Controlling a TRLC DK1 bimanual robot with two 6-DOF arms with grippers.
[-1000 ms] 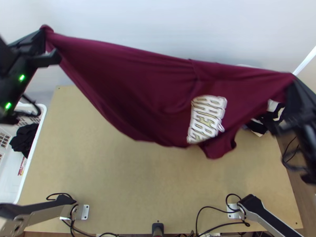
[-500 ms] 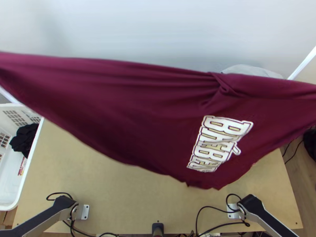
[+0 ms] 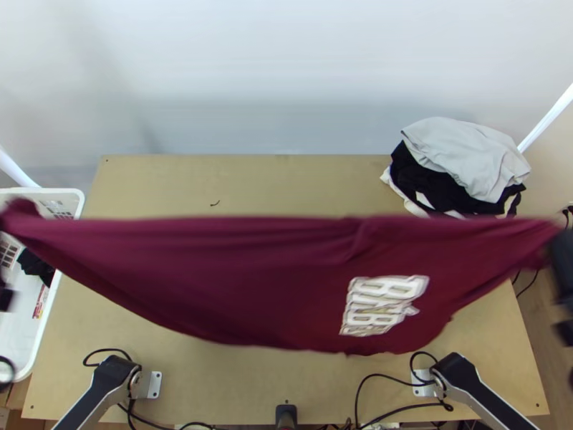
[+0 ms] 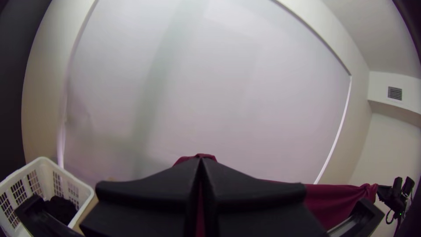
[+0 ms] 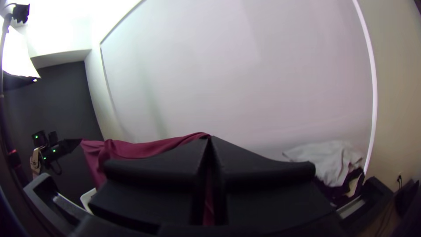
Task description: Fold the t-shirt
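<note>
The maroon t-shirt point(image 3: 251, 279) hangs stretched between both grippers above the table, white lettering facing the camera, its lower edge sagging toward the arms' bases. At the top view's left edge, part of my left gripper point(image 3: 5, 297) shows beside one upper corner; my right gripper point(image 3: 563, 251) is at the opposite corner. In the left wrist view, my left gripper point(image 4: 201, 161) is shut on the t-shirt point(image 4: 197, 156), which bulges behind its tips. The right wrist view has my right gripper point(image 5: 208, 139) shut on the t-shirt point(image 5: 149, 148).
A pile of grey, black and white clothes point(image 3: 465, 161) lies at the table's far right corner. At the left stands a white basket point(image 3: 77, 197) with dark cloth in it. Cables point(image 3: 379, 390) run along the near edge of the table point(image 3: 236, 401).
Compared with half a second ago, the held upper corners are lower in the top view and the shirt's top edge has come down, uncovering the clothes pile and the table's far part.
</note>
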